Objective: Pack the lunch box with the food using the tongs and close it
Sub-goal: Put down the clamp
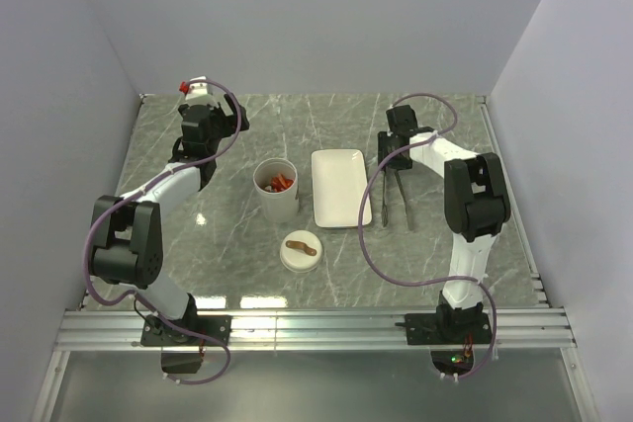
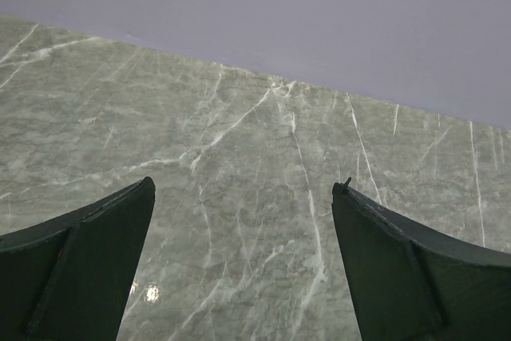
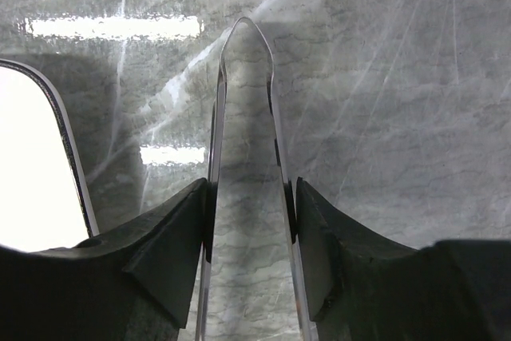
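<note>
Top external view, containers first. Your lunch box (image 1: pixel 276 200) stands upright and uncovered on the grey marble desk (image 1: pixel 247 135), a little left of centre. Food (image 1: pixel 280 181) shows inside it near the rim: red-orange pieces, count not readable from up here. Its lid (image 1: pixel 300 252) lies flat on the desk on the near-edge side of the box, apart from it, with the brown strap handle (image 1: pixel 301 245) facing up. Plate (image 1: pixel 339 187) sits just right of the box, long side running far to near, not touching it.

Right wrist view. Tongs (image 3: pixel 277 149) lie on the desk just right of the plate, alongside its long edge. Right gripper (image 3: pixel 249 189) straddles them. You see one dark finger (image 3: pixel 168 237) against the outer side of each metal arm, jaws at a middling width, both arms clasped between them. The joined end of the tongs pokes out past the fingertips. From above, your right arm goes up from its base at the near edge, elbows out toward the right edge, then folds back leftward, so the wrist hangs over the far end of the tongs.

Left wrist view. Left gripper (image 2: pixel 243 189) has its fingers (image 2: pixel 80 269) spread wide with nothing between them, only bare marble below and the back wall (image 2: pixel 319 13) beyond. From above, your left arm is stretched toward the far left corner of the desk, well apart from the lunch box.
</note>
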You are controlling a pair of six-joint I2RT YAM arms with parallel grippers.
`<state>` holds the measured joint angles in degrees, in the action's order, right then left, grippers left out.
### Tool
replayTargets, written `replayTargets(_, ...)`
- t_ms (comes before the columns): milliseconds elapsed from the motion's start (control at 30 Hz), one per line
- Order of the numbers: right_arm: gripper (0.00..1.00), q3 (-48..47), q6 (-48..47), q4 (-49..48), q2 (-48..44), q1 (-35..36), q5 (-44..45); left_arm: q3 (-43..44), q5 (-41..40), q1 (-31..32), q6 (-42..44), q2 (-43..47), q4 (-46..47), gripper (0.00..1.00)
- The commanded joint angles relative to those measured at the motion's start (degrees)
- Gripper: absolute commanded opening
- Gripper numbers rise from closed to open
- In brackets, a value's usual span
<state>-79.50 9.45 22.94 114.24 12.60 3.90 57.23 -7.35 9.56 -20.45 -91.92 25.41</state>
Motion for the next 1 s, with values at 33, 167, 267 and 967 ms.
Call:
replayTargets(33,0.56,-2.3,0.3,0.0,-0.9,-0.2,1.0,1.0,0.2,-0.1,-0.1,0.1,2.0,0.99)
replayTargets(167,0.63,-2.2,0.2,0.0,-0.9,-0.3,0.8,0.8,0.0,-0.1,-0.2,0.2,2.1,1.0)
replayTargets(267,0.64,-1.9,0.4,-0.4,-1.6,-0.2,1.8,0.7,-1.1,-0.1,-0.4,0.2,2.0,0.99)
replayTargets(967,0.62,25.3,-10.9,-30.0,-38.0,12.5,-16.4,-1.2,-2.5,0.1,-0.4,2.4,3.1,0.99)
